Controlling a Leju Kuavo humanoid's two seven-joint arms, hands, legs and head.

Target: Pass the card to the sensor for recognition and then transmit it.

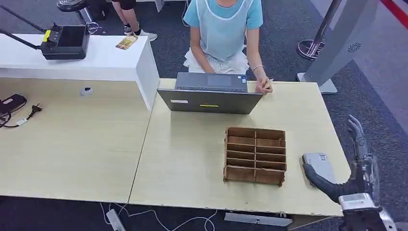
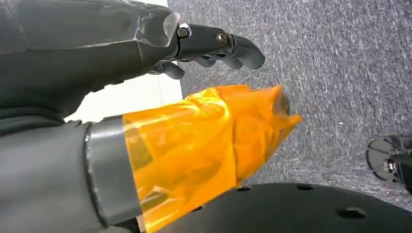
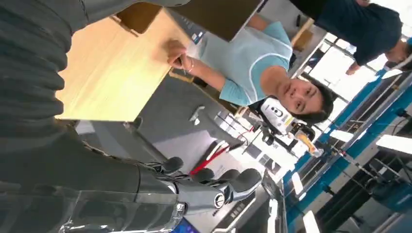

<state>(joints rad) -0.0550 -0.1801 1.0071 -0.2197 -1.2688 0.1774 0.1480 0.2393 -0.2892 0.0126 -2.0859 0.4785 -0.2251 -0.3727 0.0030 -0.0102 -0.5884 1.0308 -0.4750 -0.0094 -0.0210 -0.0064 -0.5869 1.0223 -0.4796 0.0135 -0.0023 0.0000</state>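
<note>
On the right table edge, one empty, spread right hand (image 1: pixel 353 166) overlaps one grey sensor (image 1: pixel 318 165) beside one wooden organizer (image 1: pixel 255 155).

One laptop (image 1: pixel 210 94) and one wooden compartment organizer (image 1: pixel 255 155) are sitting on the light table (image 1: pixel 187 163). One grey sensor (image 1: pixel 318 165) is lying beside the organizer. One card (image 1: pixel 126 43) is resting on the white counter (image 1: pixel 110 60).

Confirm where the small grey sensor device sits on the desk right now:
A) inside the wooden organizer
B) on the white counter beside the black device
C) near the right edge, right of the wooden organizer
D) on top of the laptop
C: the grey sensor device lies near the desk's right edge, right of the wooden organizer, with the right hand's thumb at it.
</note>
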